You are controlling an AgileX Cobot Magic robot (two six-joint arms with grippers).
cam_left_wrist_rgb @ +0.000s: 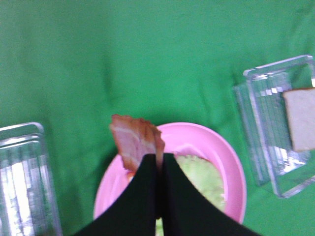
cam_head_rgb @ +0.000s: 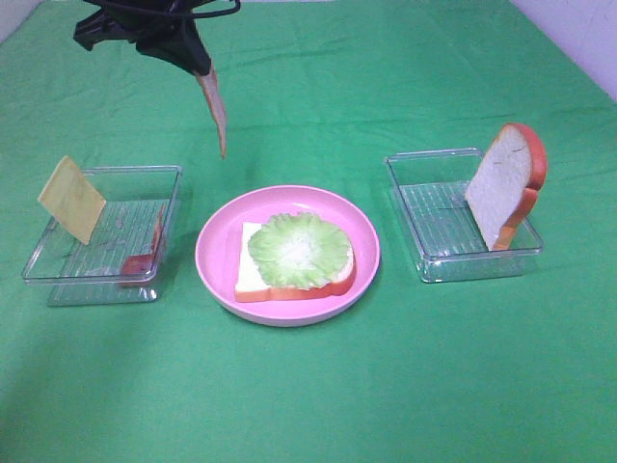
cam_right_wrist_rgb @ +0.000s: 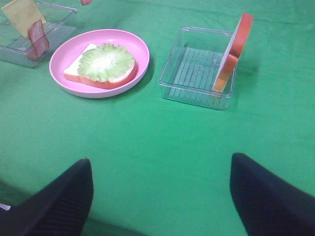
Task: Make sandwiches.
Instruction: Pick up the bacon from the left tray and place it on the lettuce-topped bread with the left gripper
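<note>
My left gripper [cam_head_rgb: 200, 66] hangs high over the cloth behind the pink plate [cam_head_rgb: 220, 253], shut on the top of a reddish-pink bacon strip [cam_head_rgb: 218, 114] that dangles below it. The left wrist view shows the shut fingers [cam_left_wrist_rgb: 142, 196] pinching that bacon strip [cam_left_wrist_rgb: 132, 140] above the plate's rim [cam_left_wrist_rgb: 231, 167]. On the plate lies a white bread slice [cam_head_rgb: 253, 272] with orange crust, topped by pale green lettuce [cam_head_rgb: 301, 249]. My right gripper [cam_right_wrist_rgb: 167, 196] stands open and empty, high over bare cloth in front of the plate [cam_right_wrist_rgb: 140, 46].
A clear tray [cam_head_rgb: 125, 207] on the left holds a yellow cheese square [cam_head_rgb: 71, 199] leaning on its wall and another bacon strip [cam_head_rgb: 147, 253]. In the clear tray [cam_head_rgb: 429, 207] on the right, a second bread slice [cam_head_rgb: 505, 185] leans upright. Green cloth covers the table.
</note>
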